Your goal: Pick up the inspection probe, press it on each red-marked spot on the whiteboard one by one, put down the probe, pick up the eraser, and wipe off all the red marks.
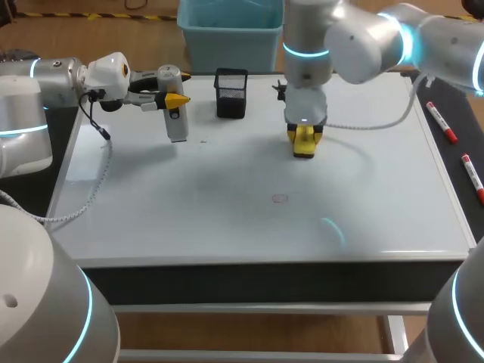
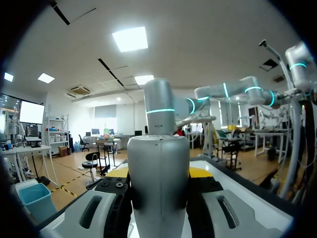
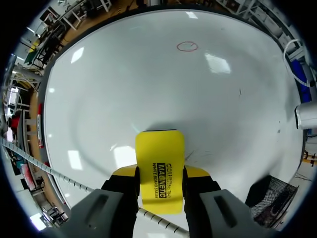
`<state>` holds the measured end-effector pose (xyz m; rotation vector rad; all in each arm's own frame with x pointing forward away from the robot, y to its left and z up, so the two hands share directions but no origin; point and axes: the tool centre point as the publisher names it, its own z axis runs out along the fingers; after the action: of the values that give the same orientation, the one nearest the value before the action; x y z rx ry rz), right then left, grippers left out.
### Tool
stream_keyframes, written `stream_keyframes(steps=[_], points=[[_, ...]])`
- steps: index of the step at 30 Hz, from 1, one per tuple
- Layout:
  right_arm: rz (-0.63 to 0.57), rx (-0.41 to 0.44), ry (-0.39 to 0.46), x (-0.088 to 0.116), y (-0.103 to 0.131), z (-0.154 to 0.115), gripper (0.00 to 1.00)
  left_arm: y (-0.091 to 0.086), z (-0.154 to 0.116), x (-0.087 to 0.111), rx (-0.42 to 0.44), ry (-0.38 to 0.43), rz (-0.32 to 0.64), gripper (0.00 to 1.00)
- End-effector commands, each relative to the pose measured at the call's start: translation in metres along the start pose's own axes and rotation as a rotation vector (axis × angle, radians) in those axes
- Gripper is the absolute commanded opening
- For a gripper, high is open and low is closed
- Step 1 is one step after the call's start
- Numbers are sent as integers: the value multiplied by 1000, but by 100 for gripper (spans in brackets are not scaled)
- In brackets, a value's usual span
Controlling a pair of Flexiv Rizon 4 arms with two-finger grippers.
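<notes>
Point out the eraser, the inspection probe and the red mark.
eraser [image 3: 159,168]: right wrist view, its yellow printed face.
inspection probe [image 2: 158,173]: left wrist view, its grey rounded body.
red mark [image 3: 187,46]: right wrist view, middle of the ring.

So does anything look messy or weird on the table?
Nothing is spilled or broken. One odd bit: the left gripper holds the probe up off the whiteboard while the right gripper holds the yellow eraser too. One faint red circle is not wiped off yet.
</notes>
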<state>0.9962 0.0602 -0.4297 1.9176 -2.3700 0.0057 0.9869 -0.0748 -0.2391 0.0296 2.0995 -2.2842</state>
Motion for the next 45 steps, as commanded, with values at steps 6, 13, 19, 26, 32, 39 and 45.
stream_keyframes(steps=[6, 13, 19, 26, 32, 39, 45], points=[[43, 23, -17, 32, -10, -14, 0, -1, 0, 0, 0, 0, 1, 0], [67, 40, -30, 55, -17, -39, 0, -1, 0, 0, 0, 0, 1, 0], [103, 46, -38, 79, -32, -50, 0, -1, 0, 0, 0, 0, 1, 0], [140, 54, -38, 104, -57, -57, 0, -1, 0, 0, 0, 0, 1, 0], [150, 58, -37, 119, -68, -59, 0, -1, 0, 0, 0, 0, 1, 0], [136, 56, -34, 126, -71, -60, 0, -1, 0, 0, 0, 0, 1, 0], [136, 56, -34, 126, -71, -60, 0, -1, 0, 0, 0, 0, 1, 0]])
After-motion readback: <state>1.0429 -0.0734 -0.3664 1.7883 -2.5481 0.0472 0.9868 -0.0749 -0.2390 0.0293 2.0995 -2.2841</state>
